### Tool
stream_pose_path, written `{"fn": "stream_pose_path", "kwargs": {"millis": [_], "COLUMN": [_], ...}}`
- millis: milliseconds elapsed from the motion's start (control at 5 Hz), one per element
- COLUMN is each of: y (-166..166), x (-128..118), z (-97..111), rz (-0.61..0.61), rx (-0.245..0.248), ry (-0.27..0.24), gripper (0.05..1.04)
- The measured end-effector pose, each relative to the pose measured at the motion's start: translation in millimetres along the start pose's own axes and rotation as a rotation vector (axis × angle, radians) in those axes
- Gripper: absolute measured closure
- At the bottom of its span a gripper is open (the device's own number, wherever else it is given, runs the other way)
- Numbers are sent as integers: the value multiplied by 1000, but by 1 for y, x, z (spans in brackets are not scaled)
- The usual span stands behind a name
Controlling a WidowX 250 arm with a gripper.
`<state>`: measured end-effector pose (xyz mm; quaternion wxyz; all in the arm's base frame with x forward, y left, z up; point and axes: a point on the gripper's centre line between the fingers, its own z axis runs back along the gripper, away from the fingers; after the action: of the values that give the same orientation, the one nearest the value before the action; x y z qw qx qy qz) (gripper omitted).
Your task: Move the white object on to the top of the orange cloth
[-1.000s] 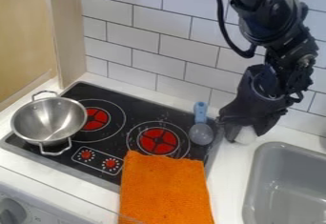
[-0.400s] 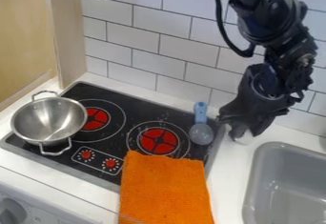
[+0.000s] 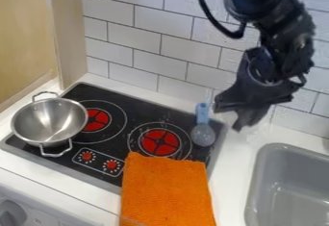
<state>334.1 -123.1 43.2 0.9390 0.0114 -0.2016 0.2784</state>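
Camera view: gripper (image 3: 243,122) is hanging over the back edge of the counter (image 3: 235,184), just off the stovetop's back right corner. It's closed, gripping the white object tbh. Pale patch (image 3: 259,126) right beside it is that object.

2 things I'd worry about. If it's holding that by a poor grip, it could slip onto the counter's back edge. Also, a low path to the orange cloth (image 3: 166,189), over the stovetop's back right corner, might clip the blue spoon (image 3: 203,134).
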Motion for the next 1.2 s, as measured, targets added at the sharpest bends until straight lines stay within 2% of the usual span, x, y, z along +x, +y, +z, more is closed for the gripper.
{"fn": "stream_pose_path", "kwargs": {"millis": [400,600,800,1000,1200], "y": [17,32,57,81,98], "x": [-2,-9,-22,-40,-61], "z": [33,56,70,72,65], "rz": [-24,-42,-52,-76,-87], "rx": [-66,-102,-115,-113,-151], "ry": [-19,-36,-28,-2,27], "gripper": [1036,1036,1036,1036,1036]}}
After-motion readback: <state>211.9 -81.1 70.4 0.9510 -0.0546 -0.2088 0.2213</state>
